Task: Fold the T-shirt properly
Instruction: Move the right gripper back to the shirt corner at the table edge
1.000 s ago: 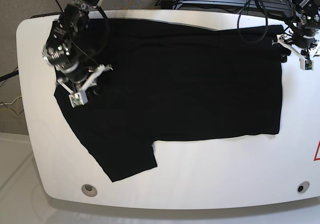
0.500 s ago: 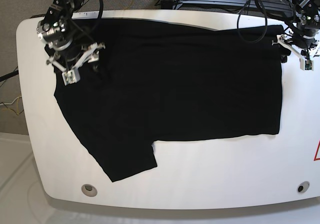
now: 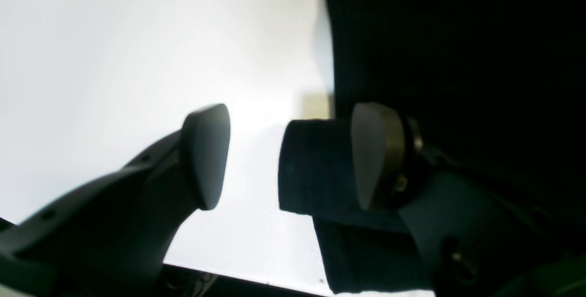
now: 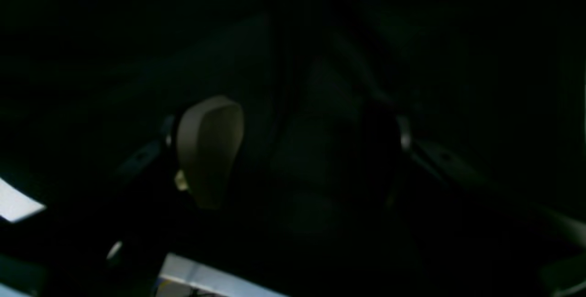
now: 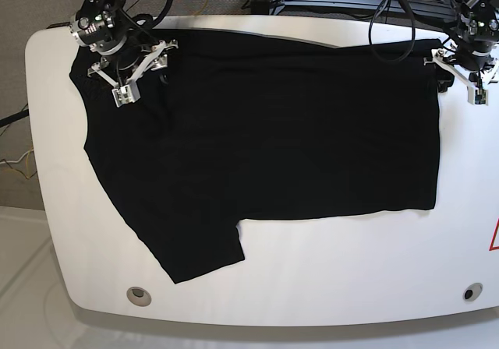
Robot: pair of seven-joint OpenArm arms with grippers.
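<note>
Though dark elsewhere, T-shirt (image 5: 265,139) outspread

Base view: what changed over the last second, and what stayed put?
The right gripper drew back over the T-shirt near its sleeve side toward the table's far corner, jaws spread, holding nothing. The left gripper stayed open at the shirt's far corner; the shirt lies as before.

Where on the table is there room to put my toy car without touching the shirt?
The widest bare white patch of the table lies along the near edge, below the T-shirt's side edge. A narrower strip runs down the side by the sleeve. The far corners are crowded by the right gripper and left gripper.
</note>
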